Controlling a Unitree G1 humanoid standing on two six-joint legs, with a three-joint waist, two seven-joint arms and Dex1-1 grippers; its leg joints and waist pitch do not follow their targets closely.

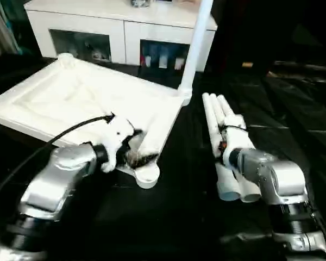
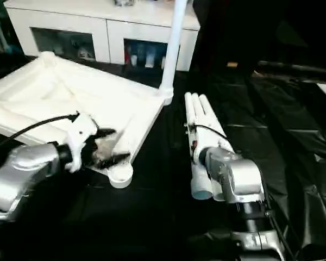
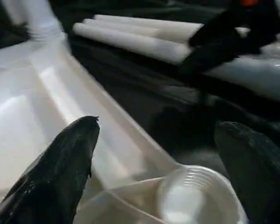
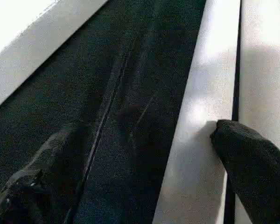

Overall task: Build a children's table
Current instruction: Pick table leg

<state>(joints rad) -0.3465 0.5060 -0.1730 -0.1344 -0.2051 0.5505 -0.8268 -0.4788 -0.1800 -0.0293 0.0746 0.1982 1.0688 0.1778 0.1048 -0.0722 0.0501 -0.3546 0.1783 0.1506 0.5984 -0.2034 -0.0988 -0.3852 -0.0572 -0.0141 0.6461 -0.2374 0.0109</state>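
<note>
The upturned tabletop (image 1: 76, 100) lies at nine o'clock; three loose legs (image 1: 223, 136) at three; one leg (image 1: 195, 49) stands, seemingly socketed, at its twelve-o'clock corner.

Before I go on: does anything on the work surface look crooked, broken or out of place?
Nothing stands out. The tabletop lies underside up, one leg standing in its far corner socket. Three loose legs lie side by side beside it. The left gripper is open over the near corner socket; the right gripper is open at the legs.
</note>
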